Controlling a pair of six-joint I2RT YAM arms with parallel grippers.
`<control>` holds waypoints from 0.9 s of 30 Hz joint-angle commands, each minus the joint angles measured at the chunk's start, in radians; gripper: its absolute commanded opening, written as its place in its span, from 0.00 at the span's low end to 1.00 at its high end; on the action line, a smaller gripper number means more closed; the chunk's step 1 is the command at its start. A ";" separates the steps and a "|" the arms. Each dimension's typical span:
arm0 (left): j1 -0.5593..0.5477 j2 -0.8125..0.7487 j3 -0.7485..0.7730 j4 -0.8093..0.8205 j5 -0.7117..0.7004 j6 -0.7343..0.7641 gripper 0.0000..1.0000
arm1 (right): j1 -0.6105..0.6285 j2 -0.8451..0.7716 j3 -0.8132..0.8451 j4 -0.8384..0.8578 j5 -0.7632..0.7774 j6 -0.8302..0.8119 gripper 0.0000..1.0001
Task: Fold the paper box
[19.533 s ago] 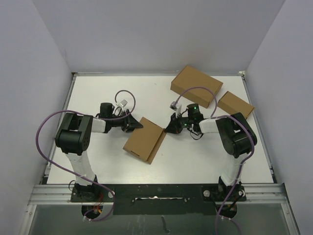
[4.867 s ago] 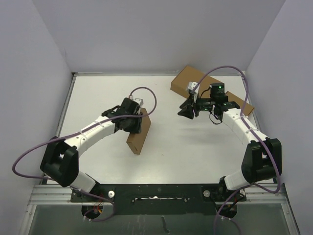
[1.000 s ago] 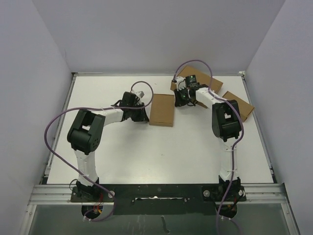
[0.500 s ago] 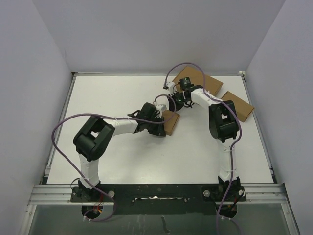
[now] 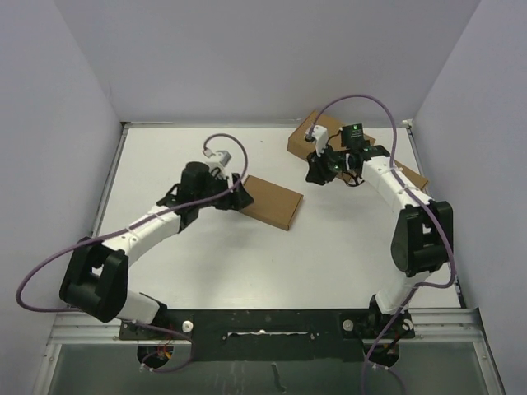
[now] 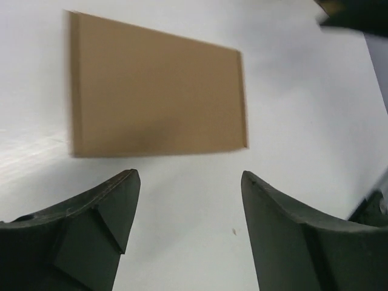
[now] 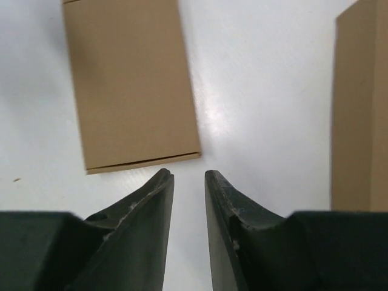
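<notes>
- Currently the box (image 5: 269, 202) lies flat and closed on the tabletop (image 5: 206, 263), between both tools and held by neither.
- The left tool (image 6: 188, 182) is spread wide and empty, so the box could be shoved aside rather than gripped.
- The right tool (image 7: 188, 177) is only narrowly parted and holds nothing. A flap edge could be missed, or the big box (image 5: 303, 137) beside it knocked.

Left claw (image 6: 188, 182) gapes wide, tilted downward; right claw (image 7: 188, 176) stands barely parted.
</notes>
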 commanded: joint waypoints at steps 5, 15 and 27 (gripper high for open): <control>0.230 0.212 0.152 0.072 0.034 -0.015 0.74 | -0.079 -0.045 -0.283 0.213 -0.373 0.377 0.67; 0.278 0.419 0.237 0.146 0.171 -0.037 0.71 | -0.069 0.123 -0.249 0.271 -0.314 0.592 0.75; 0.225 0.446 0.186 0.143 0.273 -0.069 0.51 | -0.051 0.181 -0.170 0.196 -0.205 0.537 0.59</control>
